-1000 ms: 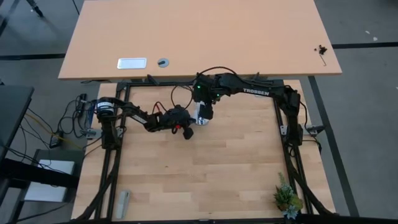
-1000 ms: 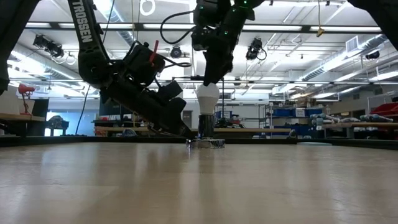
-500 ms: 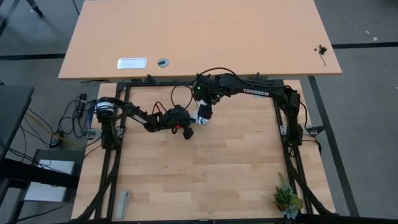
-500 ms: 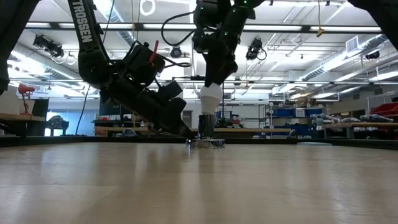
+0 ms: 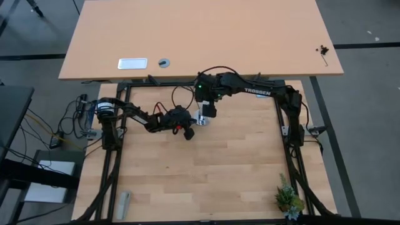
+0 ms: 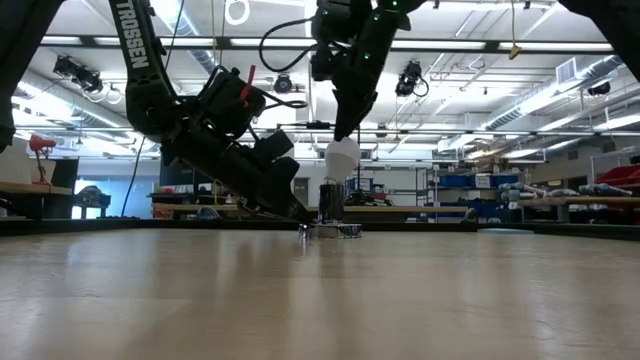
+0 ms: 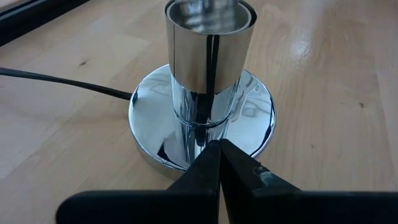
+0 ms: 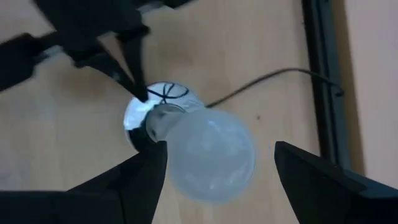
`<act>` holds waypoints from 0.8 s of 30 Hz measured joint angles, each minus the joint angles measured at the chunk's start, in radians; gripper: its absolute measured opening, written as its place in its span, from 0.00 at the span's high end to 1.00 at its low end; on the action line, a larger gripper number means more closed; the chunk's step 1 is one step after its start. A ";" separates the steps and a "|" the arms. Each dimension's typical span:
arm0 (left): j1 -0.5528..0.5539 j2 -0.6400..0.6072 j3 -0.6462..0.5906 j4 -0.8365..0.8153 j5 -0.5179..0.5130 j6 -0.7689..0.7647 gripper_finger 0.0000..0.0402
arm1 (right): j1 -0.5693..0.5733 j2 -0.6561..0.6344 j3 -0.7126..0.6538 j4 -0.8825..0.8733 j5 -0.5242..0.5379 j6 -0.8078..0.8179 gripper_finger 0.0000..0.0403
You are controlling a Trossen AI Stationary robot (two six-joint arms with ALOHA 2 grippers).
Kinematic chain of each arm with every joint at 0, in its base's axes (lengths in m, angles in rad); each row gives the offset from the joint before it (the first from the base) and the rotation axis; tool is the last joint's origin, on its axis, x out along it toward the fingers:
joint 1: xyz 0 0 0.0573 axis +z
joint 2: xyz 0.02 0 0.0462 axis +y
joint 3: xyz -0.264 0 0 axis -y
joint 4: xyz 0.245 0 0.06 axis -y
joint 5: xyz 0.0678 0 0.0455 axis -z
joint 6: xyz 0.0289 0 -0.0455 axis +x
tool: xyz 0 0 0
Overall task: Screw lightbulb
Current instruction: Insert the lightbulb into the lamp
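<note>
The white frosted lightbulb (image 8: 211,155) stands tilted over the chrome socket (image 7: 208,56), its narrow end down at the socket's mouth (image 6: 331,190). The threaded base is hidden. My right gripper (image 8: 221,186) hangs above it, open, one finger on either side of the glass. My left gripper (image 7: 217,149) is shut, low at the socket's round foot plate (image 7: 261,112), left of the socket in the high view (image 5: 189,130). My left gripper rests its shut fingertips (image 7: 214,163) on the foot plate's rim (image 7: 186,163), just before the stem. It comes slanting down from the table's left side. My right gripper has one finger (image 8: 146,177) right against the glass; whether it touches, I cannot tell. The other finger stands apart.
A thin black cord (image 7: 62,84) runs from the socket's foot toward the far edge. Dark frame rails (image 5: 284,125) border the wooden top. A small plant (image 5: 289,199) stands at the near right corner, and a grey object (image 5: 124,203) lies at the near left.
My right gripper has opened around the lightbulb and rolled a little at the wrist while staying above the socket. The lightbulb, upright a second ago, now leans to one side over the socket. The socket has not moved.
</note>
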 joint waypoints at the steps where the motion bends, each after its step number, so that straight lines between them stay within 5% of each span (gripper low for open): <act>1: 0.000 0.000 0.000 0.000 0.000 0.000 0.97 | -0.008 0.000 0.000 -0.005 -0.001 0.000 0.25; 10: 0.000 0.000 0.000 0.000 0.002 0.000 0.97 | -0.109 0.000 0.001 -0.035 -0.269 0.038 0.24; 24: 0.001 0.000 0.000 0.016 0.037 -0.005 0.97 | -0.191 -0.001 0.000 -0.060 -0.212 0.108 0.28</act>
